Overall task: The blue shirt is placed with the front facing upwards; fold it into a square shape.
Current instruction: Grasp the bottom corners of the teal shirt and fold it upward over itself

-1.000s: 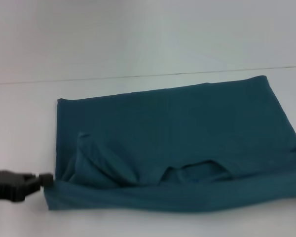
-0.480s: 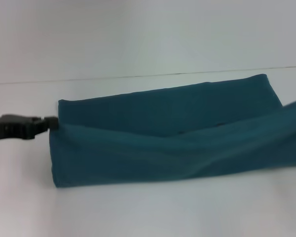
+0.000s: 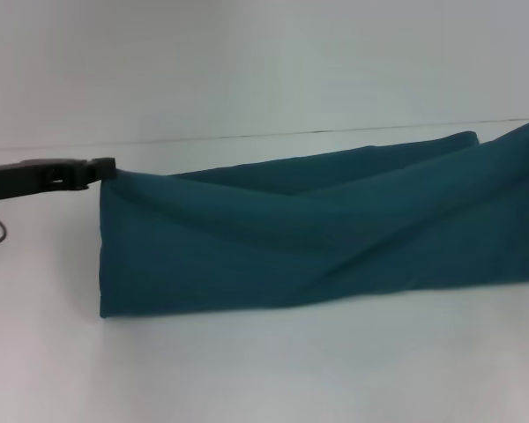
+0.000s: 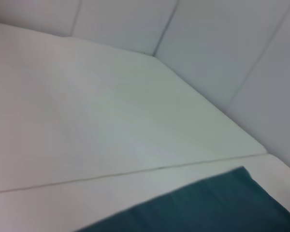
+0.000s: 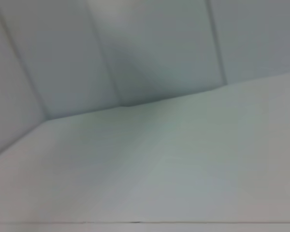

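Left gripper (image 3: pixel 106 166) at left of scene, raised above white table (image 3: pixel 247 370), jaws closed on left corner of blue shirt (image 3: pixel 317 247). Shirt spans left side to right edge as long band, pinched edge lifted and draped toward far side, near fold resting on table. Far layer visible beneath lifted edge. Right end of shirt rises out of frame at right; right gripper not visible. Left wrist view: shirt edge (image 4: pixel 208 208) on table.
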